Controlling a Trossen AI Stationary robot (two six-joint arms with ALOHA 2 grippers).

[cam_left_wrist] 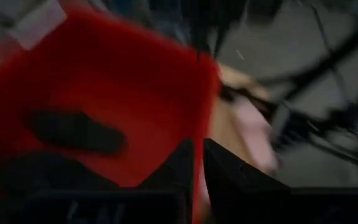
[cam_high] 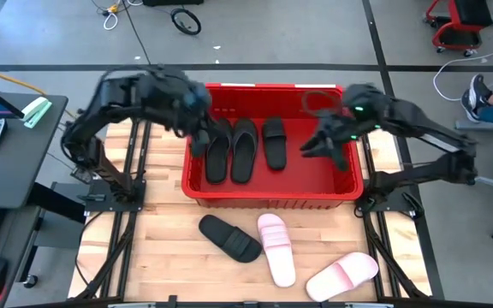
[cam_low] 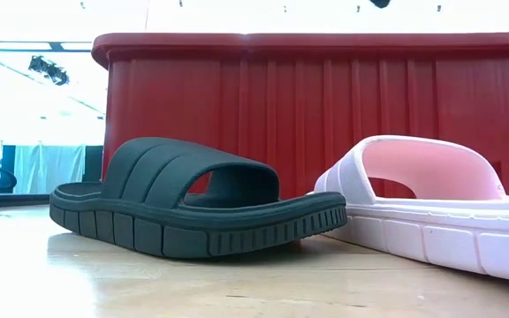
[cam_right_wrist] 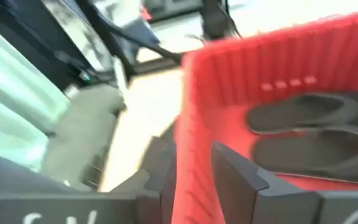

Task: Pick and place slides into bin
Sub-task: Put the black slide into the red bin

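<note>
Wooden tabletop carries the red bin (cam_high: 272, 192). Your left gripper (cam_high: 200, 137) fingers, nearly together and empty, hang above the black flip-flops (cam_high: 229, 152); lift clear before reaching the black slide (cam_high: 229, 237) near you.

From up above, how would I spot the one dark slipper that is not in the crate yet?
Start at the big red bin in the middle of the wooden table. On the bare wood just in front of it lie three sandals. The black wide-strap slide is the leftmost, the only dark one beside two pale pink slides.
</note>
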